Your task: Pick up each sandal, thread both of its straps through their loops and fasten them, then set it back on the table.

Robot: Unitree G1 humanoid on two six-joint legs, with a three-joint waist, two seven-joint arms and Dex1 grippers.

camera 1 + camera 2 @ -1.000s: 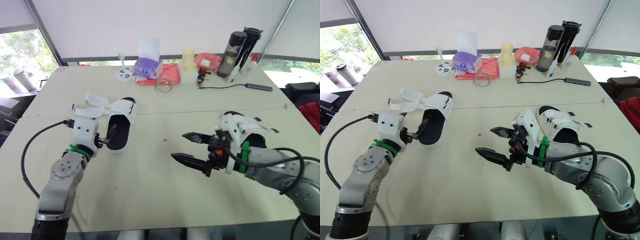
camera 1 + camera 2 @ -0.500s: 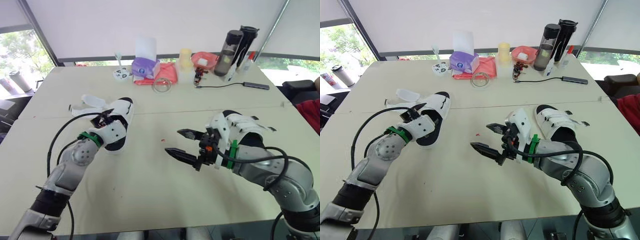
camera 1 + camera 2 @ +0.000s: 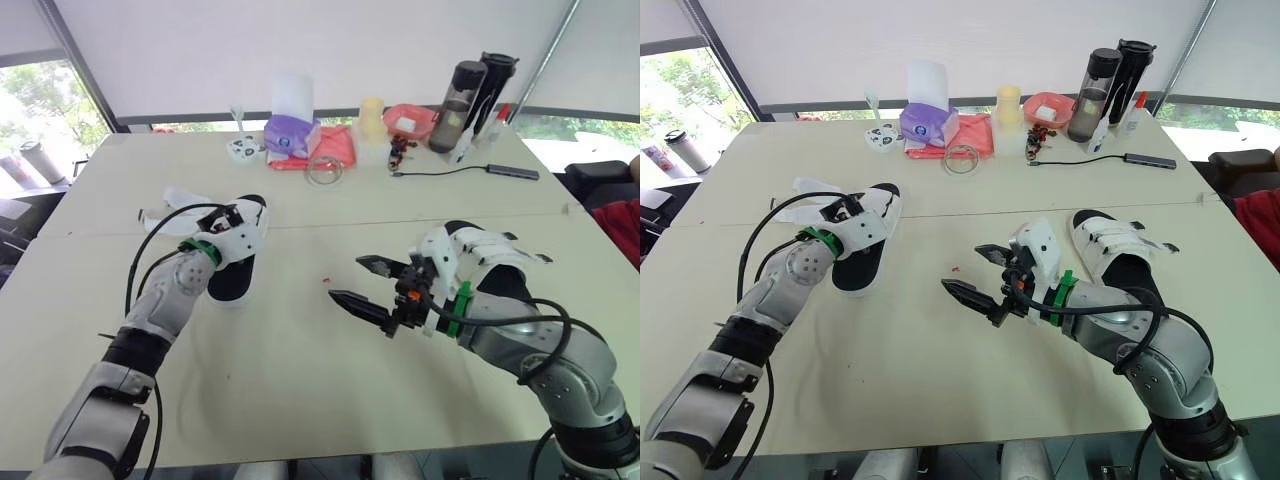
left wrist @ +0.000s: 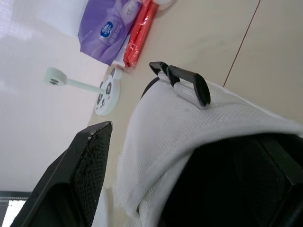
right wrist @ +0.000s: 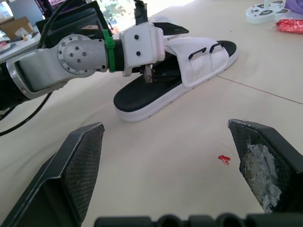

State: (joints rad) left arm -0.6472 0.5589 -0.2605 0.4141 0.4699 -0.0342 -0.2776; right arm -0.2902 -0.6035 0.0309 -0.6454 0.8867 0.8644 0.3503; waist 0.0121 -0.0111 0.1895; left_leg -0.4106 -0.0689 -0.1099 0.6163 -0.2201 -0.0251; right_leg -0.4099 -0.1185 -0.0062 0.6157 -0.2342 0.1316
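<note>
- The left sandal (image 3: 238,268) is found lying flat on the table (image 3: 300,390), towards the left edge and across the seam between the two tabletops.
- Its white mesh upper (image 4: 199,123) carries two black loops (image 4: 187,82), and nothing is seen threaded through them. The loose straps (image 3: 805,190) are spread on the table on the side facing the left edge.
- The left gripper (image 3: 232,213) is placed at that upper and is being closed. Its fingers (image 4: 87,175) are still wide apart with the edge of the mesh between them, and no grasp is noted.
- The right sandal (image 3: 487,258) is found near the right edge, just on the near side of the seam. White bands are laid across its top, and it is partly hidden by the right wrist.
- The right gripper (image 3: 350,280) is held above bare table near the middle, between the two sandals. It is released, the two black fingers are well spread, and nothing is held.
- A small red fleck (image 5: 223,159) is noted on the table between the left sandal and the right gripper.
- Along the far edge are noted a purple tissue pack (image 3: 292,135), a red packet (image 3: 335,146), a pink bowl (image 3: 412,121), two dark bottles (image 3: 470,92) and a cable (image 3: 450,171).
</note>
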